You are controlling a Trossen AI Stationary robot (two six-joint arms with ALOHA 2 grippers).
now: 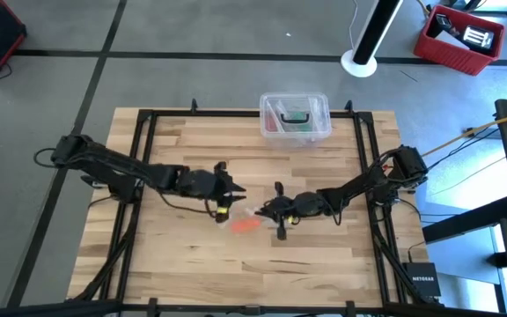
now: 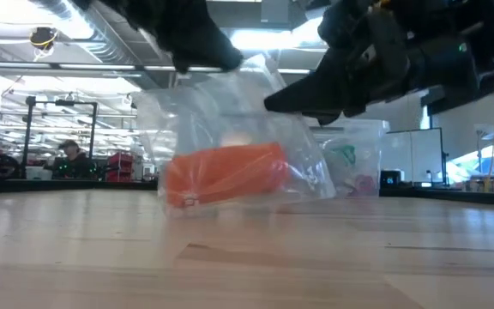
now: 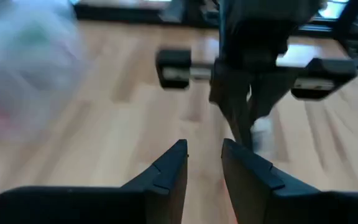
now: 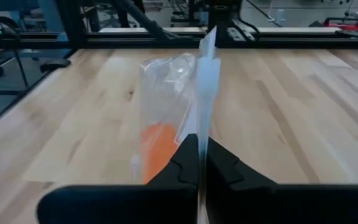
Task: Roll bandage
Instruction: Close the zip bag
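Note:
The orange bandage (image 2: 225, 176) lies bunched inside a clear plastic bag (image 2: 303, 146) near the table's middle. It also shows in the high view (image 1: 245, 224) and in the right wrist view (image 4: 157, 146). The bag's bottom rests on the table. My right gripper (image 4: 202, 146) is shut on the bag; in the high view (image 1: 268, 211) it stands just right of the bandage. My left gripper (image 3: 204, 158) is open and empty. In the high view (image 1: 232, 195) it hovers just left of and beyond the bag. My right gripper pinches the clear bag's flat edge strip (image 4: 205, 93) between its two fingers. The fingers come roughly level from the table's right side. The strip stands on edge out of the fingertips. The bag's lower part, with the bandage in it, rests on the table (image 2: 230, 206).
A clear plastic box (image 1: 295, 116) with small items stands at the table's far edge, in the middle. Dark frame rails (image 1: 143, 158) run along the table's left, right and far sides. Bare wood (image 1: 236, 264) lies toward the near edge.

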